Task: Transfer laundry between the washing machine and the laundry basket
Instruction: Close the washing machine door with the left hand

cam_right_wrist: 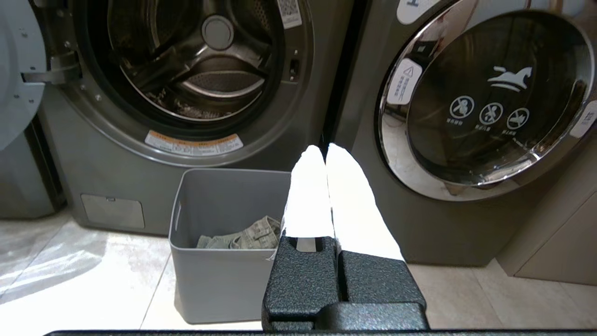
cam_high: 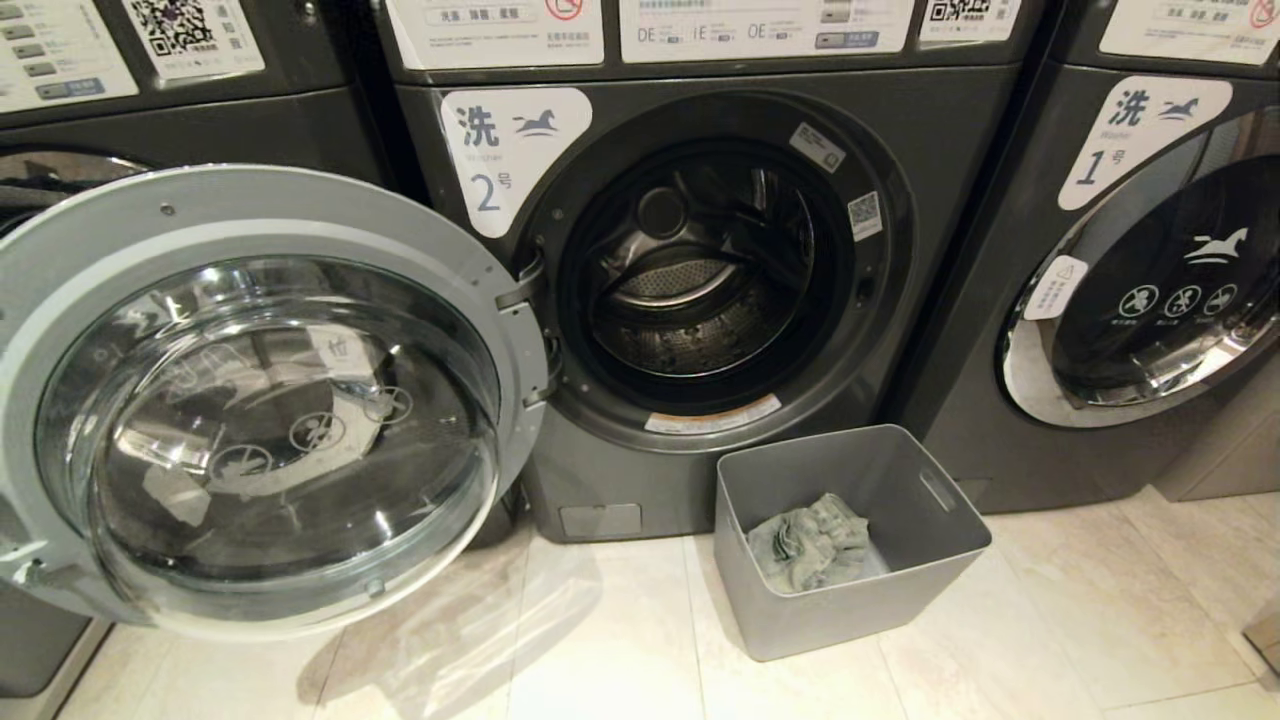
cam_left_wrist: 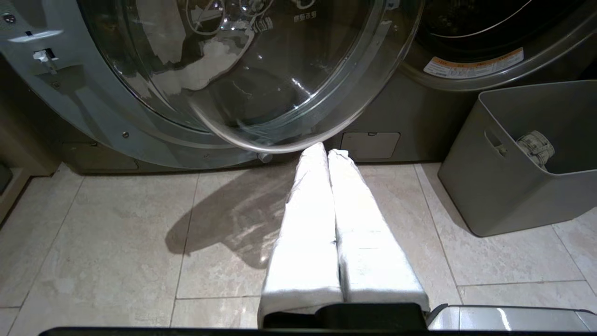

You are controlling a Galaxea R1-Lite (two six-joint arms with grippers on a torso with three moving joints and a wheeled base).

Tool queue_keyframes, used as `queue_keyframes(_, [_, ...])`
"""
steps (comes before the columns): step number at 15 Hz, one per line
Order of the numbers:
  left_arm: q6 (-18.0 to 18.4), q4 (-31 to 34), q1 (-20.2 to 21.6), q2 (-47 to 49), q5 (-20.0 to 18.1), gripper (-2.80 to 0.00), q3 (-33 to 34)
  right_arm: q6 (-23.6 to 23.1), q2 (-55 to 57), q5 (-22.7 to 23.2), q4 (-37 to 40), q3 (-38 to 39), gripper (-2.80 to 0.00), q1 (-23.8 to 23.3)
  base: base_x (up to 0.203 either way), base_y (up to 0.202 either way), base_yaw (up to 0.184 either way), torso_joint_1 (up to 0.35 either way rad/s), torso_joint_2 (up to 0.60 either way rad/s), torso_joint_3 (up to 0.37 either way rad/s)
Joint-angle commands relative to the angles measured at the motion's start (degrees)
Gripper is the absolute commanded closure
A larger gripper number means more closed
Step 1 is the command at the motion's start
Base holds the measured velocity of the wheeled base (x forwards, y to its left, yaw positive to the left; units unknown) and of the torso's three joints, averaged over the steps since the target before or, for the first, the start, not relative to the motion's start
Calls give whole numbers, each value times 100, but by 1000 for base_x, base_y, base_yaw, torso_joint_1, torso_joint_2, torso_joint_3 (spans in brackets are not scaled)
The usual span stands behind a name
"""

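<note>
Nearest: both grippers hang low over the tiled floor (cam_left_wrist: 116, 233), neither visible from the head camera. Left gripper (cam_left_wrist: 326, 151): white-wrapped fingers pressed together, holding nothing, tips just under the lower rim of the open door (cam_high: 260, 400). Right gripper (cam_right_wrist: 325, 149): fingers likewise pressed together and empty, pointing toward the gap between the two machines, with the basket just below and ahead of it.

Next out: laundry basket (cam_high: 850, 610) on the floor, right in front of the washing machine (cam_high: 700, 480), below and slightly right of the drum opening. Laundry (cam_high: 810, 540) lies crumpled on the basket's bottom, toward the wall nearest the robot. One small bundle only; it fills a minor part of the floor of the bin.

Orientation of the laundry: bunched, no clean direction. Judged from the head view, its longer spread runs roughly across the basket, side to side, parallel to the machine front. No sleeve or leg can be singled out.

Farthest: machine number 2, door swung fully open to the robot's left. Drum (cam_high: 690, 280) looks empty as far as visible. Neighbouring machine (cam_high: 1150, 300), number 1, door shut.

Progress, judged: door already open, garment in basket, neither gripper engaged. Reach, grasp and transfer all remain.
</note>
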Motion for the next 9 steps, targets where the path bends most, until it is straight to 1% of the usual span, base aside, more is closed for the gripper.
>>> queue_keyframes(1, [-5, -1, 1, -6, 2, 0, 0, -6, 5, 1, -12, 229, 0, 0, 0, 0, 0, -1, 0, 200])
queue_keyframes(8, [-5, -1, 1, -6, 2, 0, 0, -6, 5, 1, -12, 229, 0, 0, 0, 0, 0, 2, 3, 203])
queue_keyframes(9, [-5, -1, 1, -6, 2, 0, 0, -6, 5, 1, -12, 229, 0, 0, 0, 0, 0, -2, 2, 119])
